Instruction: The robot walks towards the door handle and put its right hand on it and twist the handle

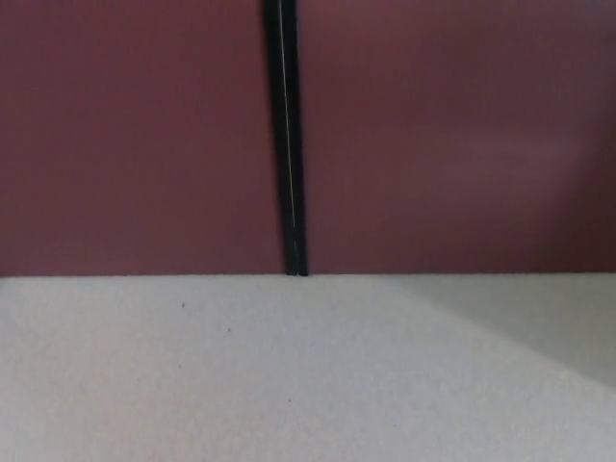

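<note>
Head view looks down at the foot of a dark red door, two panels split by a black vertical seam that runs from the top edge down to the floor line. Pale grey floor fills the near half of the picture, with a faint shadow across its right side.

We see no door handle anywhere; it must sit above the top edge, out of shot. Which panel carries it, left or right of the seam, we cannot tell.

Neither of the robot's hands shows, so we cannot say whether the fingers are spread or closed, nor which hand is nearer.

We judge the approach as unfinished or just ending: the door's base is close ahead. The coming move turns on height, since the right hand would have to rise well above what is visible here.
</note>
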Robot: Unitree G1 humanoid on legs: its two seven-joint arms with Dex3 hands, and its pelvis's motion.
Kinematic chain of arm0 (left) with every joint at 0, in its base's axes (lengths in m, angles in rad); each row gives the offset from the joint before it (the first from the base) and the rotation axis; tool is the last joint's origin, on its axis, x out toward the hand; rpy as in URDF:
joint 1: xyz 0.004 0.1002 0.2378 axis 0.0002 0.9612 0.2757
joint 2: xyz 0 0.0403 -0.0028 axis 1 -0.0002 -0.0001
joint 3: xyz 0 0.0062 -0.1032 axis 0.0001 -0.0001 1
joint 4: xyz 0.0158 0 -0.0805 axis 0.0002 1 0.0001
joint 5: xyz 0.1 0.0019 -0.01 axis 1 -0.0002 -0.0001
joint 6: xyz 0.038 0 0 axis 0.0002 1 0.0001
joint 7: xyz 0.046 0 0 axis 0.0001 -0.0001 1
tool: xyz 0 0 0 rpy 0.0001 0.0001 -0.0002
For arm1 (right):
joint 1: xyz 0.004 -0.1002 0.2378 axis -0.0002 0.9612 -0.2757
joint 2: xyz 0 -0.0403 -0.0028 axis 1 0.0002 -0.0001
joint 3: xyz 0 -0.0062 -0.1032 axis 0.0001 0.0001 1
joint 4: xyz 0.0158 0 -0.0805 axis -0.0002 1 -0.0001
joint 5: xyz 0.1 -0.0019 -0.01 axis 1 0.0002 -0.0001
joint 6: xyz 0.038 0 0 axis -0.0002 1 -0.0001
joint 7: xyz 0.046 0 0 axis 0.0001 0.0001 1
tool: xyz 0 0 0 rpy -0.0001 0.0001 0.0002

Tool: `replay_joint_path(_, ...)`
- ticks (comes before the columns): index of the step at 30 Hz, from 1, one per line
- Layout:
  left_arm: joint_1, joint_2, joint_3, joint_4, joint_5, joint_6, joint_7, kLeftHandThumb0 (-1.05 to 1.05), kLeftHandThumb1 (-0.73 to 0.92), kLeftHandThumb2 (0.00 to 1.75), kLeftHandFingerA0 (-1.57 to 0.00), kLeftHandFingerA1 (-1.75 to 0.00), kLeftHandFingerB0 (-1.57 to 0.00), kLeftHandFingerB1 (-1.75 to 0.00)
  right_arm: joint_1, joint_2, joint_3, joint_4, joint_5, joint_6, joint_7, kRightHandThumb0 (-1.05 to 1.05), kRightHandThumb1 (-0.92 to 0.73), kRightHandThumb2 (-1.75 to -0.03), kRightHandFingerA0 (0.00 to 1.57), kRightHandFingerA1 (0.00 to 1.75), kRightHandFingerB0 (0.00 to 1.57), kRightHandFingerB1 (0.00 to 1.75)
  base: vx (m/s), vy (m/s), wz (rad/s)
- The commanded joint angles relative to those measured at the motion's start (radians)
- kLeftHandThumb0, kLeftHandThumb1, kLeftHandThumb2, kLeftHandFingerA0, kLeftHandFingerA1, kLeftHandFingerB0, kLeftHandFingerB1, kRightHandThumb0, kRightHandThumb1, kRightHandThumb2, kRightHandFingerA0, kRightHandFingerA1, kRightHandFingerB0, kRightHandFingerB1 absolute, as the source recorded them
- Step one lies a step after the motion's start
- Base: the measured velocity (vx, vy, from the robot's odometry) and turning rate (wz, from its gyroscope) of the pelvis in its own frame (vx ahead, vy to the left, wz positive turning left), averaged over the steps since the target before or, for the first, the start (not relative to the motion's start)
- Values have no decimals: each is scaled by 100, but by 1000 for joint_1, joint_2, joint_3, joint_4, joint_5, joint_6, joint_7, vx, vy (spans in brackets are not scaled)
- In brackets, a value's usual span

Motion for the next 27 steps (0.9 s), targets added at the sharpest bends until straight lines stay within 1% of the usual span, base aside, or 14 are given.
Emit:
replay_joint_path(1, 7, 10, -4, 8, 5, 2, 13, -4, 47, 89, -30, -54, -18, -48, 389, 162, 94, -798, 86, 211, 27, -49, -61, -59, 30, 33, 28, 31, 121, -97, -2)
replay_joint_path(2, 7, 10, -4, 8, 4, 2, 13, -4, 47, 89, -30, -54, -18, -48, 319, 115, 92, -661, 41, 171, 42, -50, -59, -58, 29, 33, 27, 31, 152, -80, -5)
replay_joint_path(3, 8, 9, -4, 7, 4, 2, 14, -4, 47, 89, -30, -54, -18, -48, 223, 68, 70, -481, 36, 137, 77, -50, -59, -58, 29, 33, 27, 31, 148, -50, -1)
replay_joint_path(4, 9, 10, -6, 5, 6, -2, 15, -4, 47, 89, -30, -54, -18, -48, 80, 36, 42, -160, 5, 39, 14, -51, -57, -58, 29, 33, 27, 31, 151, -40, -10)
replay_joint_path(5, 9, 9, -6, 6, 7, 0, 17, -4, 47, 89, -30, -54, -18, -48, 38, 29, 37, -69, -5, 26, -28, -52, -54, -57, 32, 34, 28, 31, 156, -36, -3)
replay_joint_path(7, 9, 10, -11, 7, 10, -1, 17, -4, 47, 89, -30, -54, -18, -48, 28, 29, 41, -46, -6, 13, -42, -52, -53, -56, 33, 35, 29, 31, 171, 18, -5)
replay_joint_path(9, 9, 11, -13, 11, 11, -4, 18, -4, 47, 89, -29, -53, -18, -48, 32, 28, 37, -50, 13, 10, -24, -50, -53, -57, 32, 35, 30, 32, 268, 75, 0)
replay_joint_path(15, 11, 18, -38, 11, 27, -14, 25, -4, 47, 89, -29, -53, -18, -48, 11, 11, 46, -10, 10, 17, -11, -50, -54, -57, 32, 35, 30, 32, 171, 185, 1)
replay_joint_path(19, 12, 25, -77, 11, 51, -24, 44, -4, 46, 89, -28, -53, -18, -48, -2, 8, 65, -1, -2, 22, -19, -52, -55, -57, 32, 35, 30, 32, 112, -52, 3)
replay_joint_path(22, 2, 32, -98, 10, 65, -28, 51, -4, 46, 88, -28, -53, -17, -48, -20, 9, 67, 3, 3, 30, -22, -53, -55, -57, 32, 35, 29, 32, 129, -194, 3)
replay_joint_path(24, 2, 34, -105, 10, 65, -31, 51, -4, 46, 88, -28, -53, -17, -48, -22, 9, 68, 7, 6, 30, -22, -52, -55, -57, 32, 35, 29, 32, 168, -111, -49)
replay_joint_path(27, -2, 38, -109, 10, 63, -31, 52, -4, 46, 88, -30, -54, -17, -48, -35, 10, 75, 13, 1, 35, -26, -52, -55, -57, 33, 35, 29, 31, 165, -76, 13)
